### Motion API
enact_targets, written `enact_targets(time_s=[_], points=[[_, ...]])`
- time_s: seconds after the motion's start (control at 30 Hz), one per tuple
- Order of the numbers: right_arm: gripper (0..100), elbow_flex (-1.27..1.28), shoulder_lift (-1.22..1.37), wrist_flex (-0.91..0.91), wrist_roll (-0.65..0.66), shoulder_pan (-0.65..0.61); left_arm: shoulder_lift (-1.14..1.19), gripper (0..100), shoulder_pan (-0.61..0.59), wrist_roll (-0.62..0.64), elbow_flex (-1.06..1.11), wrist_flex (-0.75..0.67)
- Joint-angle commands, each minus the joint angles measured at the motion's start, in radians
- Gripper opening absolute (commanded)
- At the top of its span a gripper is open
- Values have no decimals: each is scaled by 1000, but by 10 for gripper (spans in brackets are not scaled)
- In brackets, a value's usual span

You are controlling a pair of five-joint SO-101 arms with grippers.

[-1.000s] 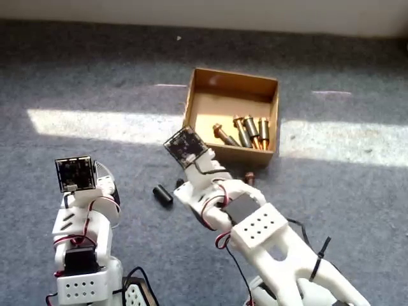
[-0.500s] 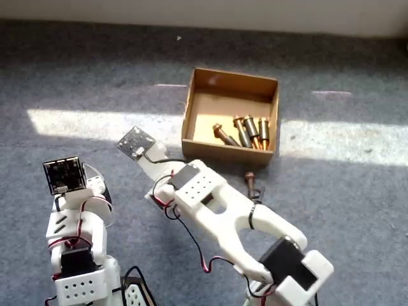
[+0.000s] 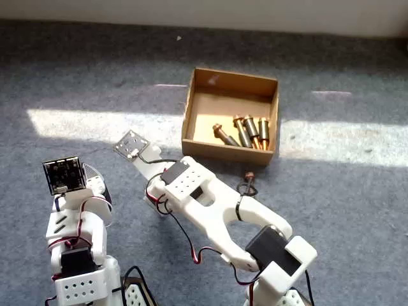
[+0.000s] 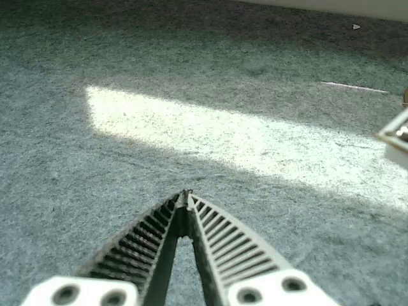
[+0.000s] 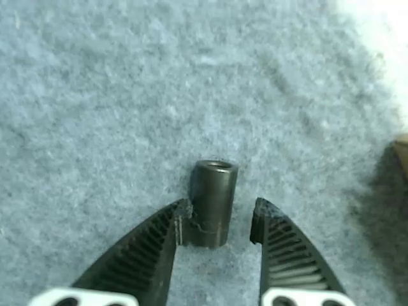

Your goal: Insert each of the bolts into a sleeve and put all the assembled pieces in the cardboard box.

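Observation:
A dark sleeve (image 5: 213, 201) lies on the grey carpet between the fingers of my open right gripper (image 5: 220, 222); one finger touches its side, the other stands apart. In the high view that arm (image 3: 210, 207) stretches left over the spot where the sleeve lies. A loose copper bolt (image 3: 249, 183) rests on the carpet just in front of the cardboard box (image 3: 229, 83), which holds several assembled bolt-and-sleeve pieces (image 3: 242, 131). My left gripper (image 4: 186, 197) is shut with nothing in it, raised over bare carpet at the near left.
The sunlit strip (image 3: 83, 124) crosses the carpet from left to right. A pale wall edge (image 3: 204, 13) runs along the back. Bare carpet surrounds the box on its far and right sides.
My right arm swung left, away from the box front, and came down over the sleeve. The left arm shifted slightly left early on, then kept still.

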Motion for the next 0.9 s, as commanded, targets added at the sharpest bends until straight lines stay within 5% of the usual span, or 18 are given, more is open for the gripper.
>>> enact_targets(time_s=[0.0, 0.6, 0.87], points=[[152, -45, -5, 8, -9, -12, -10, 14, -8, -14, 22, -3], [151, -147, 133, 48, -9, -18, -10, 14, -8, -14, 22, -3], [5, -143, 131, 53, -5, -13, -10, 14, -8, -14, 22, -3]])
